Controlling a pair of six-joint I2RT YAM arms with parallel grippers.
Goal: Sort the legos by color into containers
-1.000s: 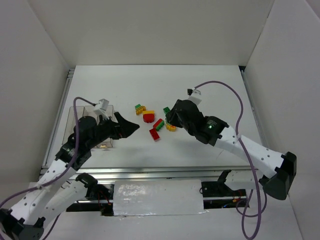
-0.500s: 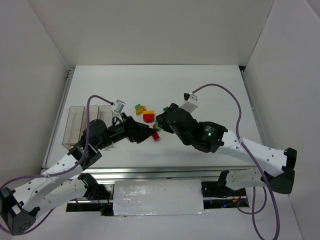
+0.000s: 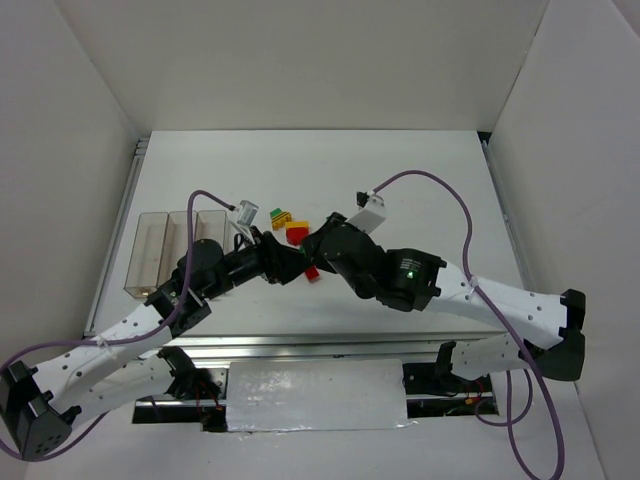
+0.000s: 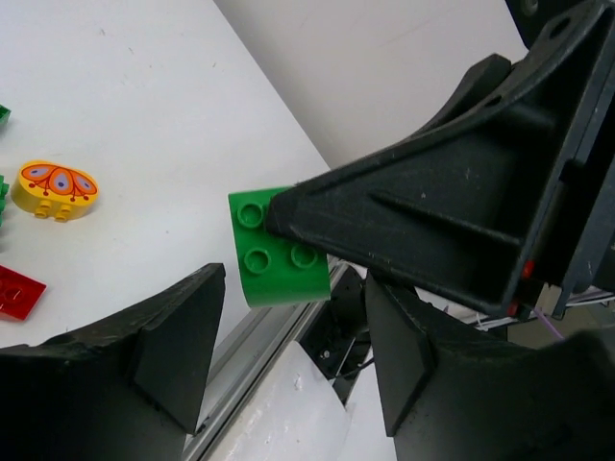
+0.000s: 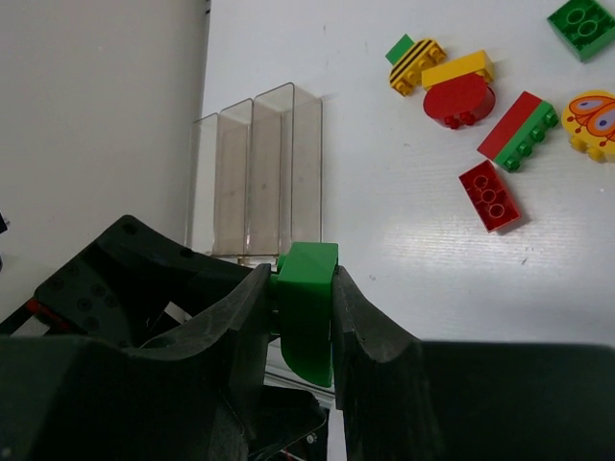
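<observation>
The sorting looked barely begun: the three clear containers [image 5: 255,173] stood in their row with no piece visible inside any of them. The one piece in play was a green lego [image 4: 279,248], lifted off the table [image 3: 420,170] and pinched at one end between the pressed-together fingers of the right gripper [image 5: 304,288], over the loose legos, right of the containers and about level with their middle. The left gripper [image 4: 296,307] sat just left of it with its jaws spread to either side of the brick, neither finger touching it. This read as a handover in mid-air, so that the arm nearer the containers could carry the piece across. The other legos lay loose on the table well to the right of the containers. They were a red brick [image 5: 490,197], a red-and-green brick [image 5: 519,125], a red rounded piece [image 5: 459,96] with a yellow bar on it, a yellow-and-green striped piece [image 5: 415,60], a yellow oval [image 5: 594,115] and a second green brick [image 5: 581,24]. Judging by that, nothing was yet sorted. The green lego had to be passed over and dropped in a bin, and every loose piece had to be picked up and placed by color.
</observation>
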